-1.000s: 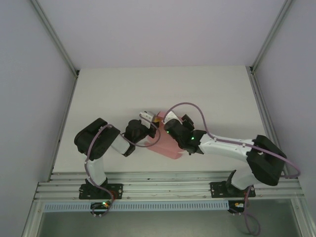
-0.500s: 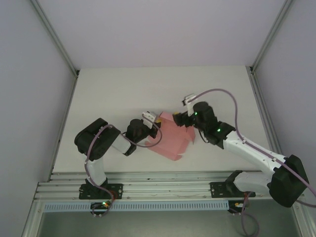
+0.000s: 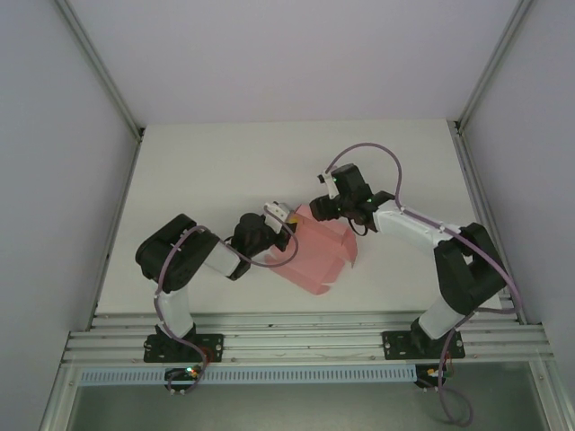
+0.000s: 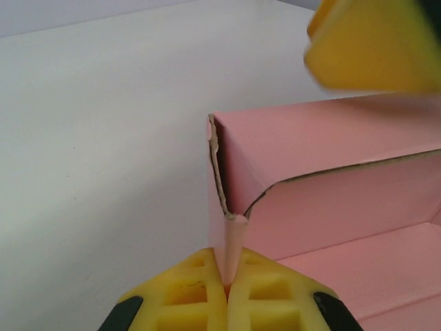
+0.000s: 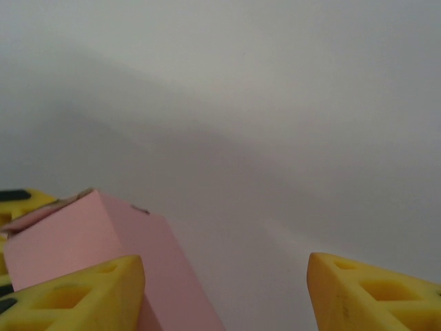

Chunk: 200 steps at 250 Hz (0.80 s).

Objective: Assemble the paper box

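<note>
The pale pink paper box (image 3: 319, 253) lies half-folded on the table between the arms, with walls partly raised. My left gripper (image 3: 280, 218) is at its left far corner. In the left wrist view the yellow fingers (image 4: 186, 296) are shut on a thin upright wall edge of the paper box (image 4: 331, 186), my left gripper (image 4: 233, 279) pinching it at the corner. My right gripper (image 3: 316, 208) hovers at the box's far edge; its fingertip (image 4: 372, 41) shows above the wall. In the right wrist view my right gripper (image 5: 224, 293) stands open, the paper box (image 5: 89, 238) beside its left finger (image 5: 76, 289).
The white table (image 3: 225, 162) has free room behind and to both sides of the box. Grey walls and metal posts (image 3: 99, 72) bound it. An aluminium rail (image 3: 305, 346) with the arm bases runs along the near edge.
My right arm has lifted off the box and swung to its far edge, uncovering the pink card. The left gripper has kept its pinch and shifted slightly right.
</note>
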Available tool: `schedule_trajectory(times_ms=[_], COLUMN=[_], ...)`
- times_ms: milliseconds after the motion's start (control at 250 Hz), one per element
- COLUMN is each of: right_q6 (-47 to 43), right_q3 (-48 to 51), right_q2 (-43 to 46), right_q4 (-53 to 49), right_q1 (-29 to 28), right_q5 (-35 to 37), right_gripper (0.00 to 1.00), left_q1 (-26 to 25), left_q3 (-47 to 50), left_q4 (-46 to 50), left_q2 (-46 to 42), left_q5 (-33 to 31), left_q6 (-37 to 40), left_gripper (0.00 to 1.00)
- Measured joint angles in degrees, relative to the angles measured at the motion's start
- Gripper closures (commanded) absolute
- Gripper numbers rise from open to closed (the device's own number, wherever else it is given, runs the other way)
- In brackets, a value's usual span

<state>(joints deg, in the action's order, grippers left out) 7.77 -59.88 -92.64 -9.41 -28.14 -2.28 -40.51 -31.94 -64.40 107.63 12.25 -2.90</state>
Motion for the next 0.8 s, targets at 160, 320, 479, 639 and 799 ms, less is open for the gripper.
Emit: schedule_trajectory(times_ms=[160, 320, 479, 639, 799], right_q6=[0.22, 1.6, 3.08, 4.28, 4.68], right_q3=[0.26, 0.35, 1.22, 2.27, 3.26], right_q2=[-0.13, -0.96, -1.22, -1.22, -1.05], right_q4=[0.74, 2.12, 4.48, 6.6, 8.35], right_q1=[0.17, 0.26, 0.26, 0.5, 0.52], right_q5=[-2.71, -3.15, -3.78, -3.8, -4.66], right_gripper=[0.39, 0.45, 0.48, 0.48, 0.5], left_q1=[0.0, 0.07, 0.02, 0.04, 0.02], left_q3=[-0.31, -0.61, -1.86, -3.19, -4.85], left_q4=[0.55, 0.87, 2.56, 3.13, 4.09], left_q2=[0.0, 0.0, 0.04, 0.98, 2.49], left_q5=[0.13, -0.13, -0.22, -0.7, -1.2], left_q6=[0.22, 0.22, 0.59, 0.59, 0.72], left_gripper=[1.0, 0.91, 0.78, 0.77, 0.72])
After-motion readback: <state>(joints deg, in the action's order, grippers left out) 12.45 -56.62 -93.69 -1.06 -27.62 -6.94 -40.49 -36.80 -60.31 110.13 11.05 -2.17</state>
